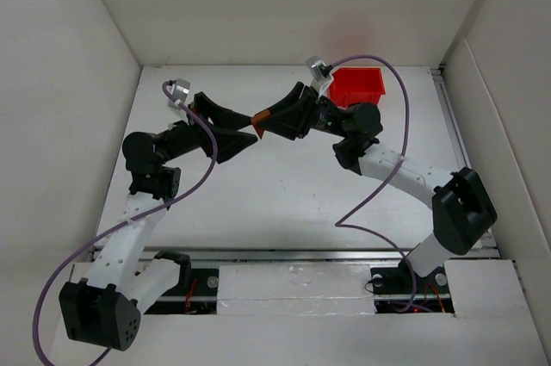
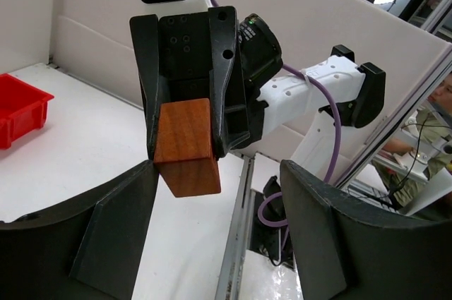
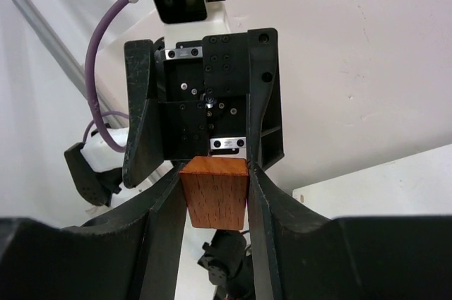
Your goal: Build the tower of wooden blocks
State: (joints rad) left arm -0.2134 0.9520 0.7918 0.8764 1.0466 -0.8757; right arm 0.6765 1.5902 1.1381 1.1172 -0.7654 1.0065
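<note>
From where I stand there are two arms, one wooden piece in view and one bin. On the left, the white-and-black left arm (image 1: 129, 228) reaches up and inward from its base at the near edge of the white worktop (image 1: 284, 202), with a purple cable (image 1: 213, 149) looping along it. The left arm's fingers (image 2: 106, 243) are spread wide, pinching nothing. They face the single reddish-brown wooden block (image 2: 185, 146), a short squared piece with its grain showing. It hangs in the air above the middle of the worktop, at the point where the two arms meet nose to nose. Its lower corner sits right at the tip of one spread left finger, though I cannot tell whether they touch. The block is pinched on two opposite sides by the right arm's fingers (image 3: 166, 222), closed snugly against it, with its far end sticking out beyond their tips. The white-and-black right arm (image 1: 413, 176) bends back from there toward its base on the right, carrying a second purple cable (image 1: 405, 125). Just beyond its wrist, toward the far right of the worktop, stands the one red plastic bin (image 1: 355, 97), open-topped. I cannot make out whether anything lies inside it.
</note>
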